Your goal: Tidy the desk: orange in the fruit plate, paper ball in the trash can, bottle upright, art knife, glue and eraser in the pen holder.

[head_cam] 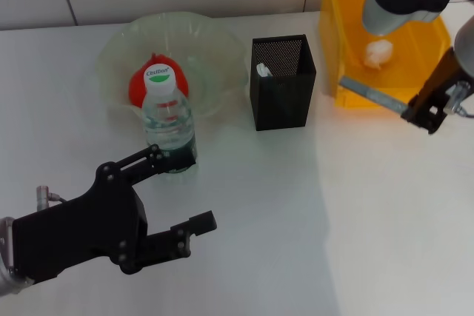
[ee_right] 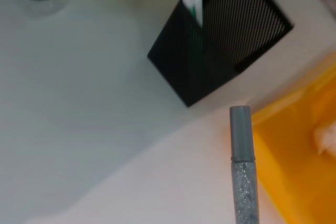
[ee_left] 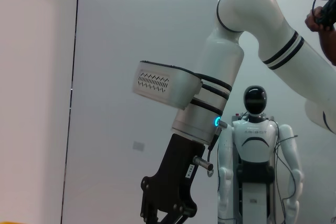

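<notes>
My right gripper (head_cam: 419,113) is shut on the grey art knife (head_cam: 372,95), held in the air between the black mesh pen holder (head_cam: 282,83) and the yellow trash can (head_cam: 355,42). In the right wrist view the knife (ee_right: 242,166) points toward the pen holder (ee_right: 220,40). A white stick (head_cam: 263,70) stands in the holder. The paper ball (head_cam: 378,53) lies in the trash can. The bottle (head_cam: 169,120) stands upright. The orange (head_cam: 138,85) sits in the clear fruit plate (head_cam: 215,49). My left gripper (head_cam: 201,189) is open and empty, just in front of the bottle. No eraser shows.
The bottle stands at the plate's front rim. The table is white, with bare surface in front of the pen holder and trash can. The left wrist view shows my right arm (ee_left: 220,77) against a wall and a humanoid robot (ee_left: 255,150) beyond.
</notes>
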Controlling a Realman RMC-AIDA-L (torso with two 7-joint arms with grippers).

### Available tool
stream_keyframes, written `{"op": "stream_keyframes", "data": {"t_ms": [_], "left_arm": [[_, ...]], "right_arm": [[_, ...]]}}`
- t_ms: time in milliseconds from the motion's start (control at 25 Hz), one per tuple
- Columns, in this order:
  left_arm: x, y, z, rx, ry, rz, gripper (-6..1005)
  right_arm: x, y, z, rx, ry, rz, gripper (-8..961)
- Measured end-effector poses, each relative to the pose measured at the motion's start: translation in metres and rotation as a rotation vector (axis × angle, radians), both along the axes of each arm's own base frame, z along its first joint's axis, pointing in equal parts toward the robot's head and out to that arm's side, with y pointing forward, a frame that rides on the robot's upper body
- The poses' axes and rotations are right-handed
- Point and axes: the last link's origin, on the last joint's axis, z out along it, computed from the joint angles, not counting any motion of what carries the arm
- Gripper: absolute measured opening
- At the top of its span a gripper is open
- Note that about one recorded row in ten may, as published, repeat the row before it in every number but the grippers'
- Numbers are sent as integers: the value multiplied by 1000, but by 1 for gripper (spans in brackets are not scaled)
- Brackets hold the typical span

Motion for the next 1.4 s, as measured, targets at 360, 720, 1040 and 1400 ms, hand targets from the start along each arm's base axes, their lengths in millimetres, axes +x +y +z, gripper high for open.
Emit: {"op": "stream_keyframes", "data": {"t_ms": [360,720,1040,1400], "left_arm": [[1,0,6,14,-33,2,785],[-1,-3,3,23,-32,16,785],[1,-5,-1,36,-36,12,785],[-2,-3,-5,42,-8,28,785]], "right_arm": [[-27,1,25,-53,-77,324,122],[-35,16,41,-65,-215,682,120],[-36,26,38,-125,-328,859,118],[-29,41,29,-210,-420,945,118]]}}
